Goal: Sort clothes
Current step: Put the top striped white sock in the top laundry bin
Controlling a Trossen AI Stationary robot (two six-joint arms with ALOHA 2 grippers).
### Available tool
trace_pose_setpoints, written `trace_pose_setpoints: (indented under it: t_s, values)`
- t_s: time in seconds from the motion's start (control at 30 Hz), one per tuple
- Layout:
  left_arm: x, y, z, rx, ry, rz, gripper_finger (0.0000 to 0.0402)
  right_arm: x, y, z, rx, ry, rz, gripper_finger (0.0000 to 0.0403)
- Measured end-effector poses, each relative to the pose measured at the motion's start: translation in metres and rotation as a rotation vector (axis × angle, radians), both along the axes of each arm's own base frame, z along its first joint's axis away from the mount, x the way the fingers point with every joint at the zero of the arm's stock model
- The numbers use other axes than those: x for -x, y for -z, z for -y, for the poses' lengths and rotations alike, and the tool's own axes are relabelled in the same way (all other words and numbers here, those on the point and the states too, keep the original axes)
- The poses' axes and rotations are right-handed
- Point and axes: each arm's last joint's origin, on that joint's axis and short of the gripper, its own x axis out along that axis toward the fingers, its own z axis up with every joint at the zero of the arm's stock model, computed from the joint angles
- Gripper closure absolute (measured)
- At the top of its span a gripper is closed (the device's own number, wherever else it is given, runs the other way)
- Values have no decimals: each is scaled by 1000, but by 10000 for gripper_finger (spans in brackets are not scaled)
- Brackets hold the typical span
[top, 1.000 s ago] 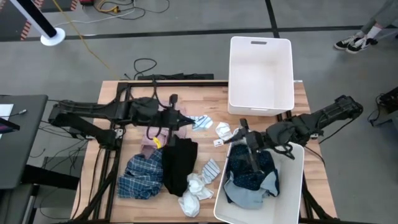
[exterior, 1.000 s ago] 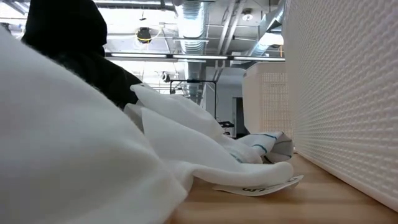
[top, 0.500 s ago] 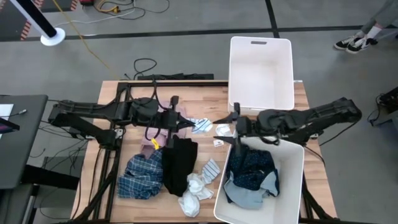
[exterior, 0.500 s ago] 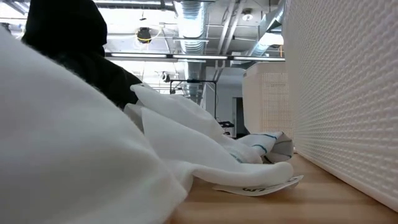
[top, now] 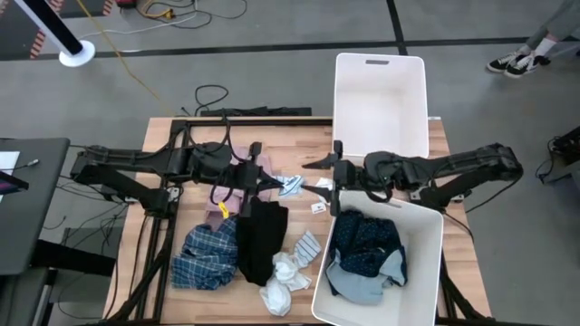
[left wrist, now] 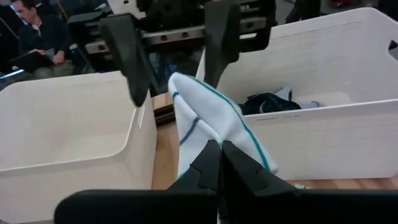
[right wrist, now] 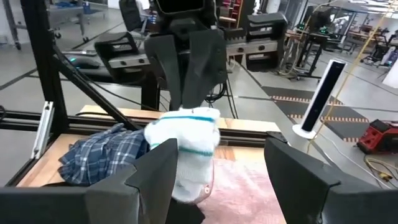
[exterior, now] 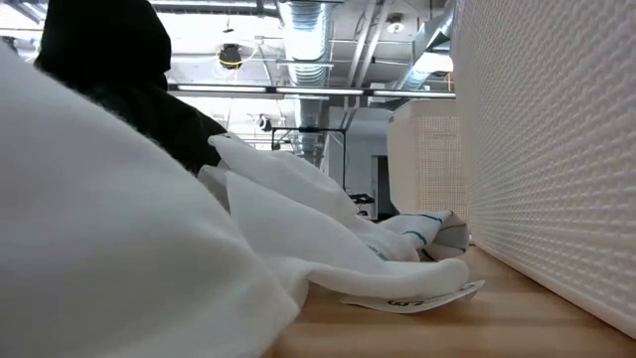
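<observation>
My left gripper [top: 268, 178] is shut on a white sock with teal stripes [top: 290, 185] over the table's middle; the sock also shows in the left wrist view [left wrist: 208, 118] and the right wrist view [right wrist: 186, 152]. My right gripper [top: 323, 177] is open and level, facing the left one, with the sock's free end between its fingers. A pink garment [top: 237, 197], a black one [top: 261, 237], a blue plaid shirt [top: 208, 255] and white and striped socks [top: 288, 268] lie on the table. A navy patterned garment [top: 367, 243] lies in the near bin [top: 433, 272]. My left gripper pinches one end of the sock [left wrist: 214, 140] between its two fingers, coming level from the table's left. The sock sticks out past the fingertips toward the right gripper. My right gripper: one finger [right wrist: 158, 171] is close beside the sock, and I cannot tell whether it touches.
An empty white bin [top: 381, 136] stands at the far right. A grey-blue cloth [top: 358, 282] lies in the near bin under the navy one. A small paper tag [top: 319, 207] lies on the wood. In the low view white cloth [exterior: 119, 249] and the bin wall [exterior: 556, 149] take up much of the frame.
My right gripper has risen from over the near bin and gone toward the table's left and far side, turning level to face the left gripper, and now stands open around the sock's free end. The left gripper has kept hold of the sock.
</observation>
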Motion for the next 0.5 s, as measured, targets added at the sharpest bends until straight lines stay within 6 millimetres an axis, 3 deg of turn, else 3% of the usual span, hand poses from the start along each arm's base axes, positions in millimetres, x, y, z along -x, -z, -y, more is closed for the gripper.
trace_pose_setpoints:
  t_s: [0.23,0.5]
  values:
    - [0,0,0,-10,3,3,401,-8,10,-2,6,-12,-44,170]
    - [0,0,0,-10,2,-2,401,-20,18,-3,50,-22,-41,322]
